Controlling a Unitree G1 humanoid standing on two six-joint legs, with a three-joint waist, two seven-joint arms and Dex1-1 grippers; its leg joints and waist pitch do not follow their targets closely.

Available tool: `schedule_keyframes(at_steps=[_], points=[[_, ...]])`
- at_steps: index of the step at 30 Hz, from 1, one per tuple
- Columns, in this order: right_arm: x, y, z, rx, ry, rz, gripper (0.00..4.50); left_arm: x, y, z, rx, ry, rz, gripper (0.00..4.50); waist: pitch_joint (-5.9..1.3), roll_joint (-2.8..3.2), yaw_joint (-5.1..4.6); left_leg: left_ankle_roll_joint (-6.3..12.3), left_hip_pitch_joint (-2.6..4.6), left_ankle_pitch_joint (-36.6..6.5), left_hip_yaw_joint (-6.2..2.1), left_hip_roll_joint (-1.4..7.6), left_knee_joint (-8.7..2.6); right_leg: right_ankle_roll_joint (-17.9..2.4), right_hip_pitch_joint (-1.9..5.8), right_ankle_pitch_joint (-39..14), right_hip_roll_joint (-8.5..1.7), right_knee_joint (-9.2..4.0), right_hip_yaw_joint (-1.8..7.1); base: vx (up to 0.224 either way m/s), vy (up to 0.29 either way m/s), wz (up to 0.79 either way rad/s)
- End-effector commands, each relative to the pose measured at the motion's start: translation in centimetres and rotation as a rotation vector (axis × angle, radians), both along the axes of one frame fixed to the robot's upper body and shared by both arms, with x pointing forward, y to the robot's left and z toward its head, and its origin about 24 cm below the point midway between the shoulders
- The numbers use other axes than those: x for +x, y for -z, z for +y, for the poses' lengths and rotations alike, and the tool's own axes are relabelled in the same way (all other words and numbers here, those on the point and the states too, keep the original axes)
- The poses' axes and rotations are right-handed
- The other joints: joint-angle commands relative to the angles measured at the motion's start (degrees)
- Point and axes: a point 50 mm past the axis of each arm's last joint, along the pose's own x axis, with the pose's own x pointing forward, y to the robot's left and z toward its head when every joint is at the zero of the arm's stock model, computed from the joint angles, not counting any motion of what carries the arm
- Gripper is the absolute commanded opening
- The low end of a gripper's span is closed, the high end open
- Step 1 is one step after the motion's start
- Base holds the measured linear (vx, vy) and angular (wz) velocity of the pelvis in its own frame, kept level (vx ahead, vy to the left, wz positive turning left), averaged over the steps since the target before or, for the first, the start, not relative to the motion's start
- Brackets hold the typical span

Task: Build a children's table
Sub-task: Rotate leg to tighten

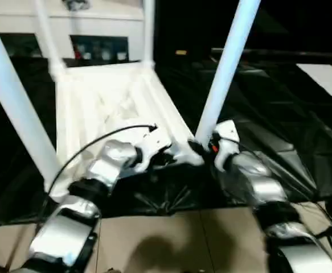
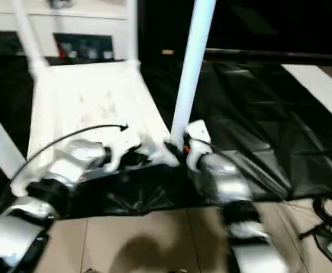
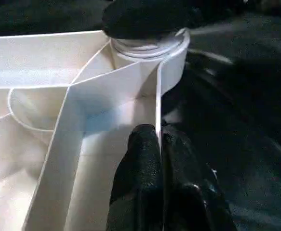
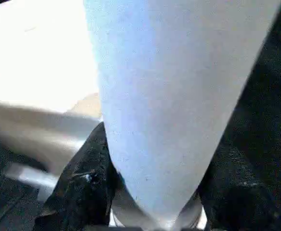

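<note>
The children's table (image 1: 109, 102) lies upside down on a black sheet, ribbed underside up, with several white legs rising from its corners. My left gripper (image 3: 159, 132) is shut on the thin rim wall just beside the near right corner socket (image 3: 147, 48). The near right leg (image 1: 225, 68) stands in that socket, leaning slightly right. At its base, my right gripper (image 1: 203, 145) has a black finger (image 4: 82, 183) pressed against each side of the leg (image 4: 179, 96). The near left leg (image 1: 12, 96) rises at the picture's left edge.
The black sheet (image 1: 268, 96) covers the floor around the table. A white cabinet (image 1: 97, 25) with glass doors stands behind it. A white board (image 1: 331, 79) lies at far right, cables (image 2: 331, 222) at near right. Beige floor (image 1: 171, 239) shows in front.
</note>
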Motion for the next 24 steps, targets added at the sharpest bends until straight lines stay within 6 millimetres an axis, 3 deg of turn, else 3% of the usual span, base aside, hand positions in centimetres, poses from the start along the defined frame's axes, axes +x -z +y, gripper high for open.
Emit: schedule_keyframes(at_steps=[1,6,7,8,12,14,18,24], points=[[-1.3,2.3,5.1,0.012,-0.072,0.13,1.95,0.0,-2.8,-5.2,-0.119,0.087,-0.106,0.0,-2.91,0.42,-0.23,-0.81,0.81,-23.4,-2.05,2.41,-4.18,-5.8,1.39,-32.9,-4.2,-5.89,2.42,0.0,0.0,0.0],[-1.1,1.7,5.8,0.016,-0.091,0.088,1.95,-0.3,-2.6,-5.2,-0.106,0.11,-0.116,0.0,-3.07,0.3,-0.36,0.21,0.63,-22.8,-1.83,2.36,-4.19,-6.8,1.59,-29.7,-4.15,-5.6,2.72,0.0,0.0,0.0],[-1.0,1.7,5.8,0.024,-0.091,0.087,2.51,-0.3,-2.6,-5.2,-0.105,0.114,-0.115,0.0,-3.07,0.39,-0.37,0.34,0.5,-22.3,-1.79,2.45,-4.28,-7.5,1.68,-27.9,-4.07,-5.32,2.82,0.0,0.0,0.0],[-1.0,1.6,5.7,0.03,-0.09,0.087,2.65,-0.3,-2.5,-5.1,-0.105,0.118,-0.114,0.0,-3.04,0.41,-0.39,0.36,0.52,-22.5,-1.77,2.47,-4.3,-7.7,1.65,-27.7,-4.06,-5.3,2.83,0.0,0.0,0.0],[-0.8,1.2,5.3,0.048,-0.125,0.065,2.71,-0.4,-2.4,-4.2,-0.089,0.143,-0.114,0.0,-3.1,0.63,-0.3,0.38,0.7,-22.8,-1.62,2.52,-4.26,-8.8,1.56,-26.0,-4.03,-5.15,3.01,0.0,0.0,0.0],[-0.9,1.1,4.6,0.011,-0.19,0.042,3.08,-0.4,-2.4,-3.6,-0.084,0.17,-0.106,0.0,-3.23,0.68,-0.22,0.5,0.48,-21.6,-1.58,2.56,-4.32,-9.6,1.87,-23.3,-4.0,-4.75,3.13,0.0,0.0,0.0],[-1.4,1.2,3.4,-0.051,-0.306,0.019,3.13,-0.6,-2.5,-2.7,-0.082,0.226,-0.084,0.0,-3.41,0.64,0.04,1.42,0.33,-18.8,-1.26,2.63,-4.11,-11.3,2.16,-18.7,-4.03,-4.12,3.32,0.0,0.0,0.0],[-2.3,0.8,1.1,-0.072,-0.53,0.012,3.13,-1.0,-2.6,-1.0,-0.069,0.324,-0.047,0.0,-3.91,0.5,0.88,4.65,0.08,-11.6,-0.79,2.6,-3.59,-14.6,2.93,-7.5,-3.79,-2.66,3.39,0.0,0.0,0.0]])
